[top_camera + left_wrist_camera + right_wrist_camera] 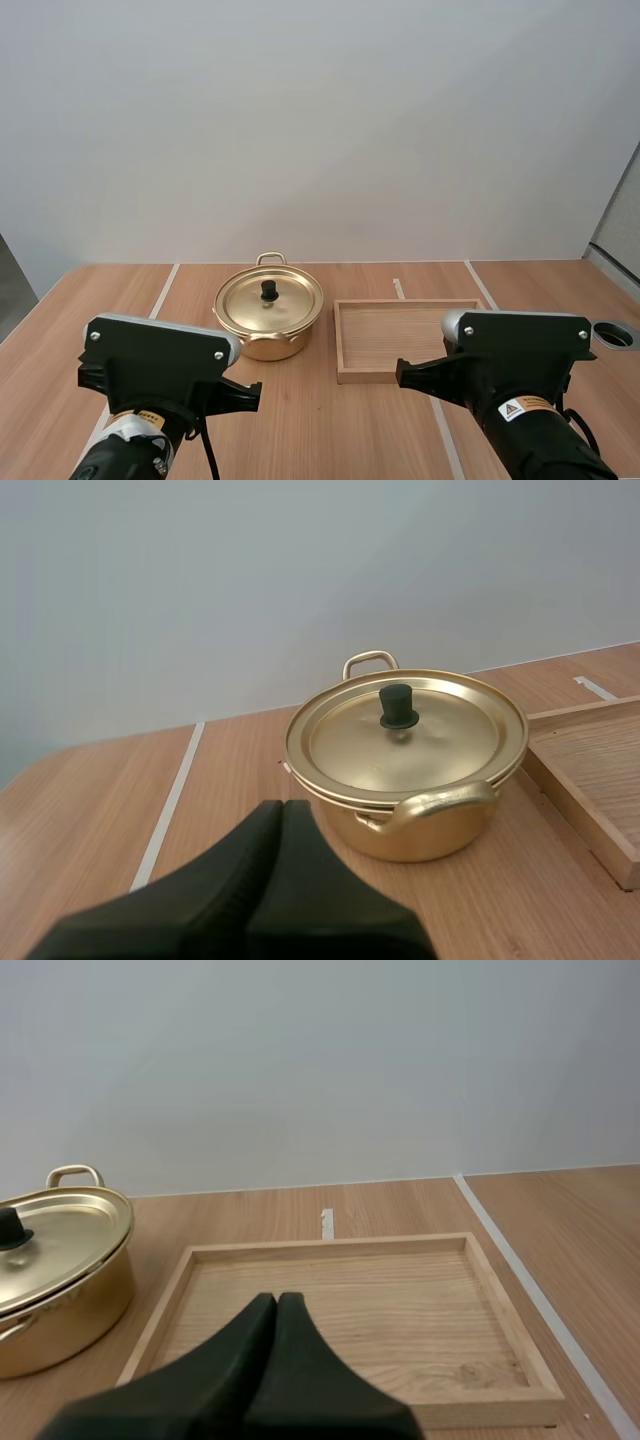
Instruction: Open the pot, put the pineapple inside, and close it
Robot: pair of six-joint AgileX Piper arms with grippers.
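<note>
A golden pot (268, 318) stands on the wooden table with its lid (269, 299) on, a black knob (269, 290) at the lid's centre. The pot (415, 820) is ahead of my left gripper (281, 806), whose fingers lie together as one dark wedge, short of the pot. The wooden tray (405, 337) to the right of the pot has nothing in it. My right gripper (277, 1299) is shut too and points over the near edge of the tray (340, 1250), with the pot (60, 1280) beside it.
White tape lines (163, 291) cross the table. A round hole (617, 334) is set in the table at the far right edge. Bare table lies left of the pot and in front of the tray.
</note>
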